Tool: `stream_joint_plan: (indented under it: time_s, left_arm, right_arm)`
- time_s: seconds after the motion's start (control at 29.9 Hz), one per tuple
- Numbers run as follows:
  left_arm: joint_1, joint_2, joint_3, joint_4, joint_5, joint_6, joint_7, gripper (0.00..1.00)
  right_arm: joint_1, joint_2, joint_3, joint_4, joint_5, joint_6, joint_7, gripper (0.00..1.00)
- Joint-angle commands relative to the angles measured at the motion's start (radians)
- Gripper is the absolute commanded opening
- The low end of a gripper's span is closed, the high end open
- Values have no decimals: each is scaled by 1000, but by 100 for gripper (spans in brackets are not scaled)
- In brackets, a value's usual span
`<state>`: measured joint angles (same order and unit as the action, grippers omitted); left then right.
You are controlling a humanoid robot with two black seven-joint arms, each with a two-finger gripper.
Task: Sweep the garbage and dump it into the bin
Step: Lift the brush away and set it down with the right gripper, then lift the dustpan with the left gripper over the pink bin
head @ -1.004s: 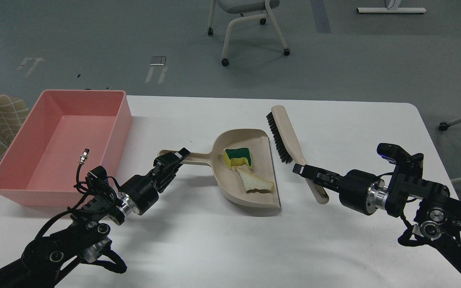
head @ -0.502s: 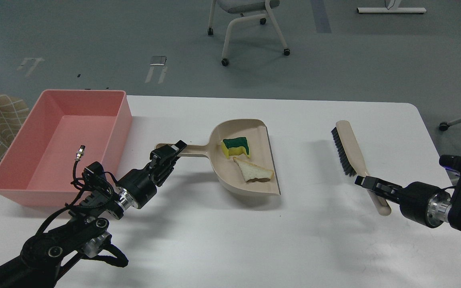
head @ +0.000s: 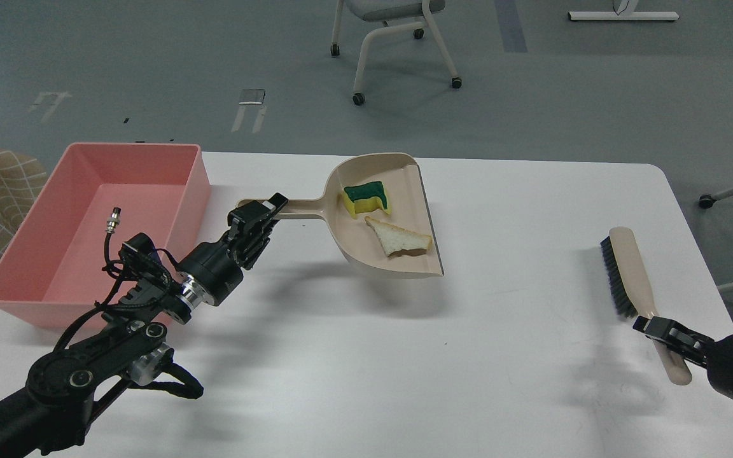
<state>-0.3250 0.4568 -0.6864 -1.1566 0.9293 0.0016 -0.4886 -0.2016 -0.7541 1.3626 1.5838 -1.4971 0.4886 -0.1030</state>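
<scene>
white tabletop: left pincer grips dustpan handle, right pincer grips brush. keep pan level over pink bin, then tip sponge, bread slice.

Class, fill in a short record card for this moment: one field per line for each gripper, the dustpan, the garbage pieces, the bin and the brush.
left gripper: shut on the dustpan handle
dustpan: lifted above the white table, shadow beneath it
sponge: yellow and green, lying in the dustpan
bread slice: in the dustpan, near its open edge
bin: pink, at the table's left, nothing seen inside
right gripper: shut on the brush handle
brush: beige, black bristles, at the table's right
</scene>
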Motion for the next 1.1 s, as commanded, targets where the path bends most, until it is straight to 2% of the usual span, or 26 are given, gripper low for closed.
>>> stream_joint_plan:
  time_s: [0.0,0.07,0.2,0.47,0.54,0.57,0.6,0.9,1.07]
  left_arm:
    - [-16,2,1,0,-1,0,0,0]
    - [-19,3,1,2,-1,0,0,0]
    - [-23,11,1,11,-3,-3,0,0]
    - [-25,11,-2,14,-6,-5,0,0]
    - [-29,10,-2,14,-6,-3,0,0]
    - [-29,11,-2,14,-6,-3,0,0]
    - [-29,11,-2,14,-6,-3,0,0]
    - [-31,17,-2,12,-26,-3,0,0]
    - [-40,45,-4,12,-87,-5,0,0]
  right_arm:
    - [-4,9,3,-1,0,0,0,0]
    - [-2,9,3,-1,0,0,0,0]
    - [4,9,3,-2,-2,0,-3,19]
    - [8,13,3,4,0,0,-3,34]
    - [10,22,4,1,0,0,-10,45]
    - [10,36,6,-1,-2,0,-14,55]
    - [11,44,6,-1,-2,0,-14,57]
    - [14,59,20,2,0,0,-14,62]
    - [18,84,134,5,1,0,-14,69]
